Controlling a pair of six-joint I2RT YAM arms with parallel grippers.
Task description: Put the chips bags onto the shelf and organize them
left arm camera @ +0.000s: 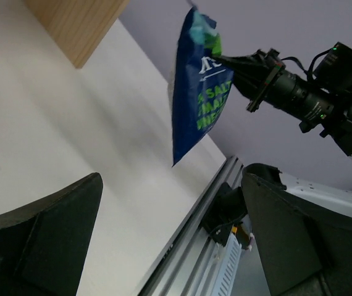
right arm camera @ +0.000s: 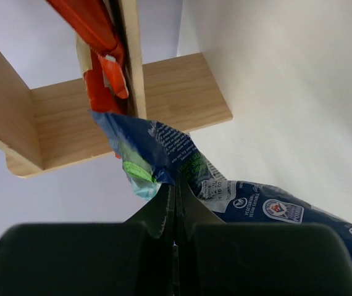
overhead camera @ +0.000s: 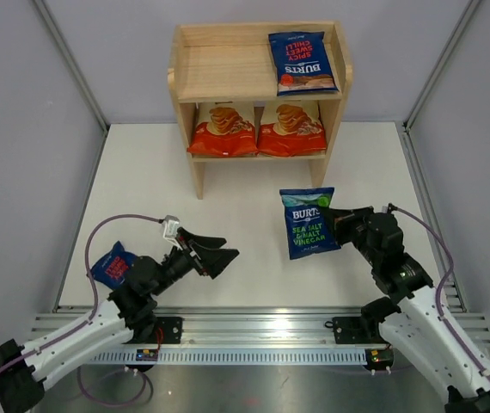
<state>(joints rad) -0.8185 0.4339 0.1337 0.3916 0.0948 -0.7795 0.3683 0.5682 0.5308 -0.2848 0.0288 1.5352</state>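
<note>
The wooden shelf (overhead camera: 228, 69) stands at the back. Two cream-and-orange Cassava bags (overhead camera: 222, 129) (overhead camera: 291, 129) stand on its lower tier. A red-accented Burts bag (overhead camera: 302, 62) lies on the right of the top tier. My right gripper (overhead camera: 329, 215) is shut on the right edge of the green-lettered Burts bag (overhead camera: 308, 224), which hangs above the table; it also shows in the left wrist view (left arm camera: 199, 92) and the right wrist view (right arm camera: 225, 191). My left gripper (overhead camera: 219, 251) is open and empty. Another red-accented Burts bag (overhead camera: 113, 265) lies by the left arm.
Grey walls with metal posts enclose the white table (overhead camera: 142, 198). An aluminium rail (overhead camera: 254, 331) runs along the near edge. The left half of the shelf's top tier is bare wood. Cables loop beside both arms.
</note>
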